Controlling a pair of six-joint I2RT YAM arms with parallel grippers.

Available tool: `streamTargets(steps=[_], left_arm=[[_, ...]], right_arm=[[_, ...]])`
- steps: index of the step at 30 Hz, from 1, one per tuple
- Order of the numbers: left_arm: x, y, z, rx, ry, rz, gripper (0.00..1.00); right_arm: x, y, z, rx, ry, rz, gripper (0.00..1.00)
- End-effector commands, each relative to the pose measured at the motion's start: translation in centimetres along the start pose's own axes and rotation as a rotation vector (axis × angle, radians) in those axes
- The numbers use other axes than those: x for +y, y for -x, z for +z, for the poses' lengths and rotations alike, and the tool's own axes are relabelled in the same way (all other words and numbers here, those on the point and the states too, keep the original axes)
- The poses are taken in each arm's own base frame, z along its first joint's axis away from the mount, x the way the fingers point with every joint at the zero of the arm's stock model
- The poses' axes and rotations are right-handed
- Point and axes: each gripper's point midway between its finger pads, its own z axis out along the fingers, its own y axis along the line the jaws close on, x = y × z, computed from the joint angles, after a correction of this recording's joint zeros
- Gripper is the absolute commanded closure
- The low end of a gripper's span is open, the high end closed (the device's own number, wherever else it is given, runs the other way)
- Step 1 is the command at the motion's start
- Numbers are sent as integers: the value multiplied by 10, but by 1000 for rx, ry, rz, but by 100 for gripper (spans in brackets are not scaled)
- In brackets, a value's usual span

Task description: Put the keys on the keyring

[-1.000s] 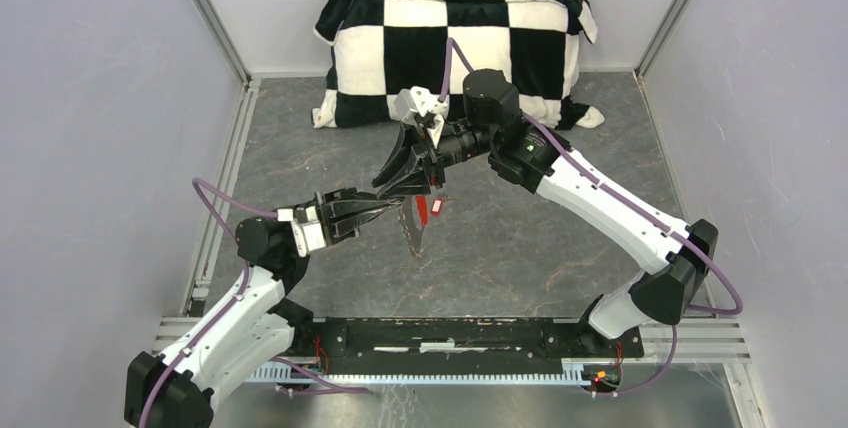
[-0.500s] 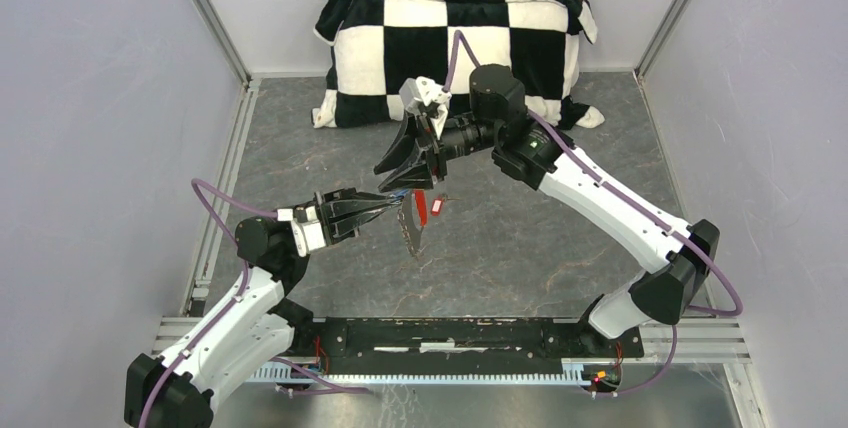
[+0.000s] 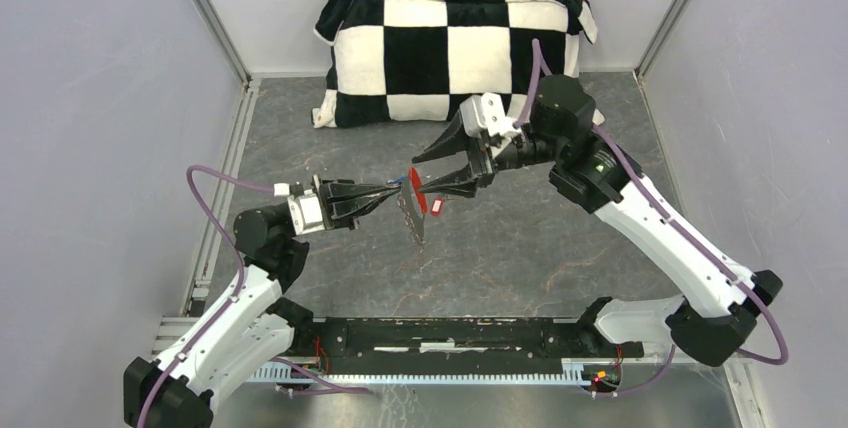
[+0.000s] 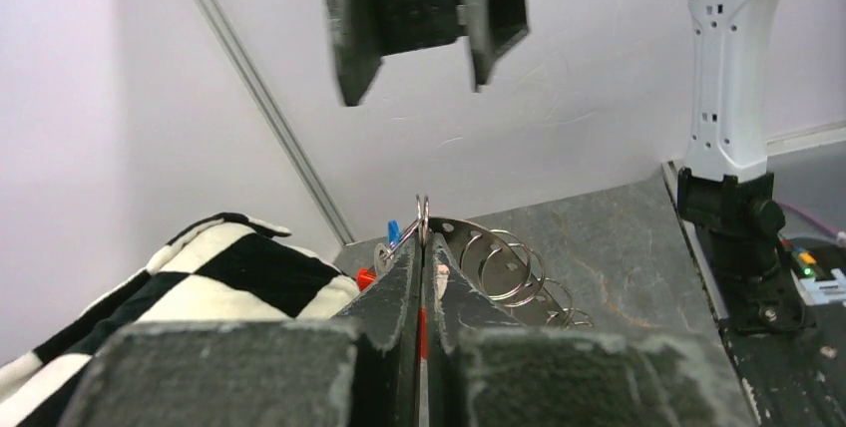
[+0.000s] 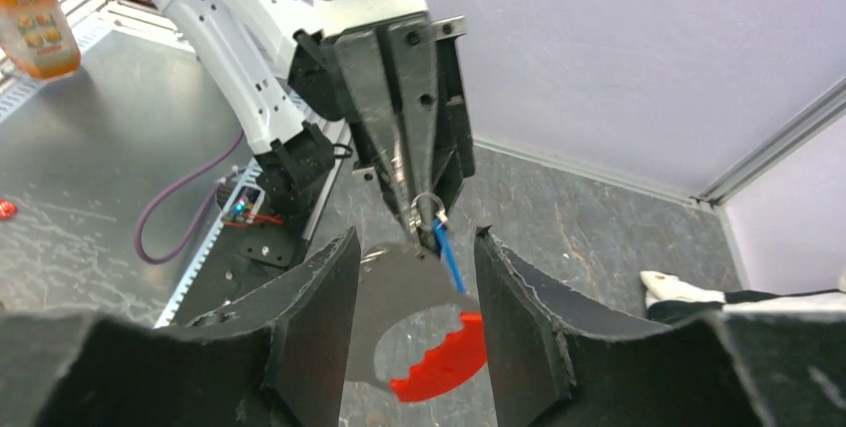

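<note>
Left claw pinches keyring; its metal plate dangles beneath

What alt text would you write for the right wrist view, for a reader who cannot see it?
The left gripper, shut, pinches a small metal ring with a blue tag hanging from it. In the foreground the right gripper stands open, a flat silver piece with a red part visible beyond the gap between its fingers.

Left fingers pinched together, right fingers spread.
</note>
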Motion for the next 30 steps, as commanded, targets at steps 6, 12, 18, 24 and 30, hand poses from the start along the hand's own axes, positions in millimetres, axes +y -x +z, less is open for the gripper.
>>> streamTargets(steps=[6, 12, 18, 24, 30], left_arm=[[10, 34, 10, -53, 34, -103, 98], [1, 30, 9, -41, -15, -88, 98], [-1, 24, 9, -23, -28, -101, 98], [0, 16, 9, 2, -29, -114, 98], [2, 11, 10, 19, -22, -132, 98]], right_arm=[[5, -16, -5, 31, 4, -100, 53], [-1, -10, 2, 10, 26, -113, 56], [-2, -11, 7, 10, 41, -110, 58], [-3, -8, 10, 15, 41, -124, 59], [1, -9, 13, 34, 59, -130, 58]])
